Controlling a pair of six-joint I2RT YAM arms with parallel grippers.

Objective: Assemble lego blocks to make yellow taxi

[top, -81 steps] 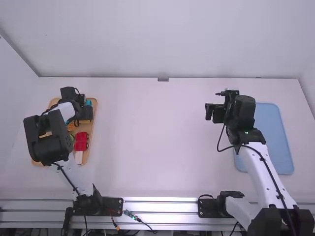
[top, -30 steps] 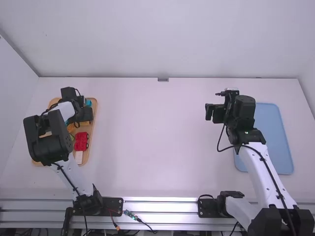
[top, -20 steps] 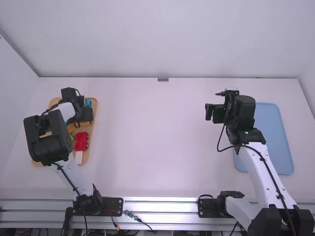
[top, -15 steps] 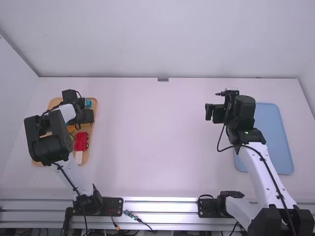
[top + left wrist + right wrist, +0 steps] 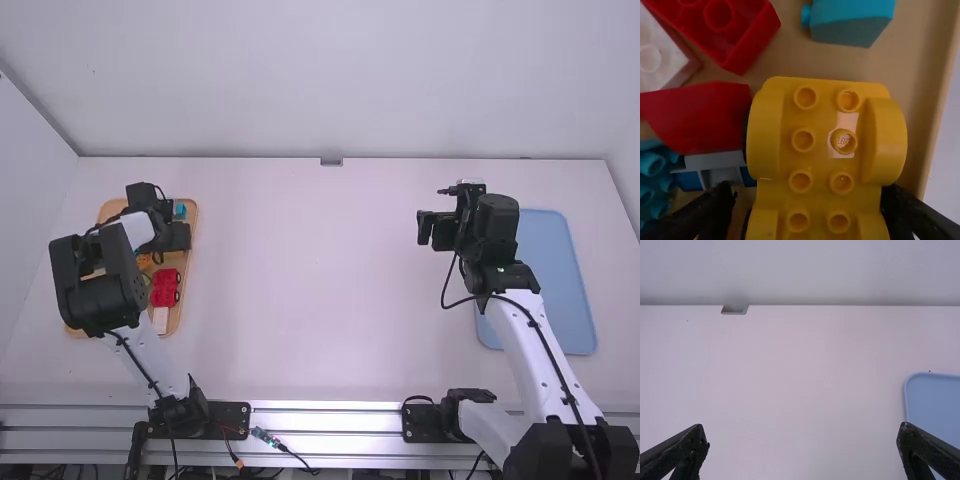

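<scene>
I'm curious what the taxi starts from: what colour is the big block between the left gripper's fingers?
Yellow, clearest in the left wrist view.

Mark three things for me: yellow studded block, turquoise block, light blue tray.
Yellow studded block [image 5: 821, 161]: left wrist view, studded face, between studs.
Turquoise block [image 5: 847, 32]: left wrist view, its darker face.
Light blue tray [image 5: 553, 270]: high view, bare floor of the tray.

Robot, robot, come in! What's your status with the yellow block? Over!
Left gripper open around yellow block, in tray. Right gripper open, empty. Red piece close beside the block, might get in the way. Over.
</scene>
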